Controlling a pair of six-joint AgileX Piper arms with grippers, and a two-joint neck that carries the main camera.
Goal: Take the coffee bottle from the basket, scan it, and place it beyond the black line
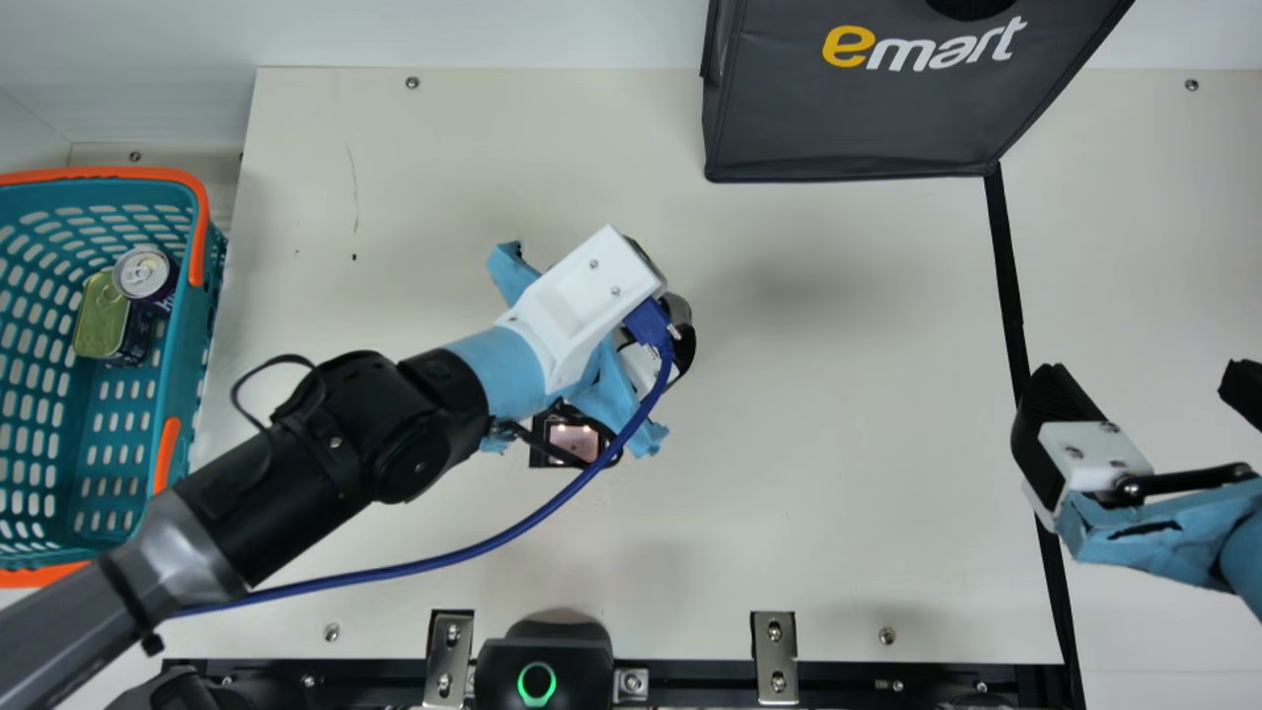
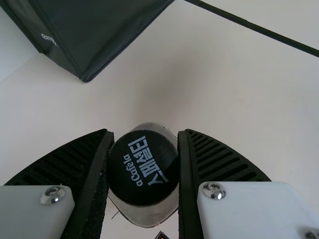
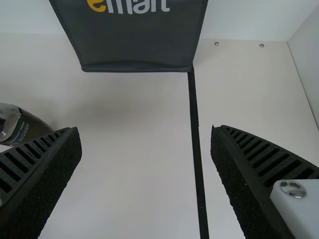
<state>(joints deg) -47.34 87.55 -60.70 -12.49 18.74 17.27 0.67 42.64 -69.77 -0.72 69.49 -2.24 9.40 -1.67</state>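
In the main view, left arm comes in from 8 o'clock and points toward 2, its claw [image 1: 646, 365] out near the middle of the tabletop [image 1: 838, 444]. That claw's got the coffee bottle [image 2: 143, 168] pinched between its ribbed fingers, on the basket's side of the black line [image 1: 1008, 276]. The cap faces back at the left wrist camera, so the long axis runs roughly along the claw's reach; can't tell exactly how far it leans. Right arm pokes in around 3 to 4 o'clock, its claw [image 1: 1149, 390] spread wide with nothing in it, fingers aimed roughly at 11. Left wrist view gives you the lettered black cap, which the wrist housing covers in the main view, while right wrist view catches the bottle's dark side. Main view also has the basket [image 1: 197, 237] at 9 o'clock, with a can [image 1: 143, 273] and a tin [image 1: 101, 320] inside.
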